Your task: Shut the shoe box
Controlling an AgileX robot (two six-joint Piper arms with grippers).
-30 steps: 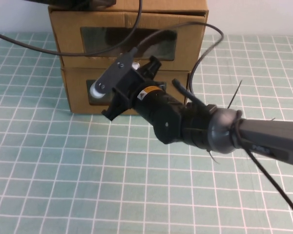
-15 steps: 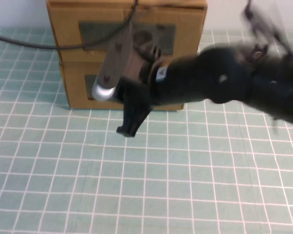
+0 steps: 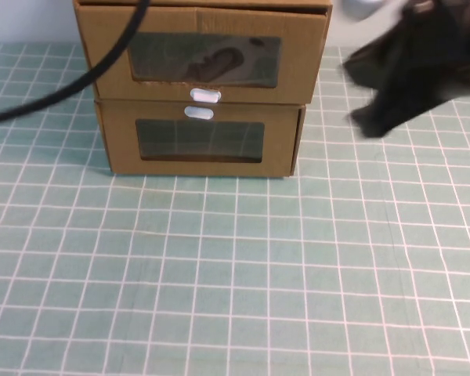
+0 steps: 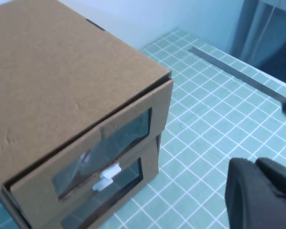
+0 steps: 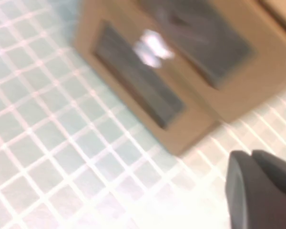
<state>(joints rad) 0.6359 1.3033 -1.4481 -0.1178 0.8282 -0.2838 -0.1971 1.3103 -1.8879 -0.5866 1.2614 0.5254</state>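
Two brown cardboard drawer boxes stand stacked at the far middle of the table. The upper one, with its white tab [image 3: 205,95] under the window, is the shoe box [image 3: 298,59]; its front panel [image 4: 157,109] sits nearly level with the box below [image 3: 278,141]. My right gripper [image 3: 392,86] is a dark blur in the air right of the boxes, clear of them, fingers closed and empty; its dark tip shows in the right wrist view [image 5: 262,191]. My left gripper [image 4: 262,195] hangs high beside the stack, touching nothing.
A black cable [image 3: 78,78] runs across the upper left, in front of the shoe box's left corner. The checked green mat [image 3: 235,274] covers the table in front of the boxes. A grey strip [image 4: 238,71] lies on the mat beyond the stack.
My right arm has swung away from the front of the boxes, up and to the right. Both box fronts, covered by it before, now show in full.
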